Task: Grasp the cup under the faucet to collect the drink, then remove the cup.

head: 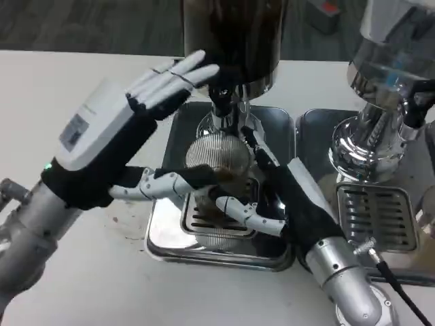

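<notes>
Head view, looking down on the white table (75,285): a drink dispenser (234,34) with a dark tank stands at the top centre, and its chrome faucet (223,102) points down over a steel drip tray (170,244) with a slotted grate (204,221). Directly under the faucet sits the clear ribbed cup (216,155), upright on the grate, with some brownish liquid showing low inside it.

Robot's right hand (275,197) comes in from the lower right, its silver forearm rising from the bottom edge. Its fingers are open around the right and front sides of the cup; one white and black finger (248,212) curls across the lower front of the cup, and others run up along the cup's right side toward the faucet. It does not yet grasp the cup.

Robot's left hand (115,136) reaches in from the left, white back turned up. Its upper fingers (180,75) are spread and stretched toward the faucet's top, close beside it; whether they touch it I cannot tell. Its thumb (160,185) extends low to the right and reaches the cup's left side. This hand holds nothing, fingers apart.

To the right stands a second dispenser (387,88) with a clear tank and chrome base, over its own drip tray (370,210), well apart from the cup. A black cable (401,292) trails along the right forearm.
</notes>
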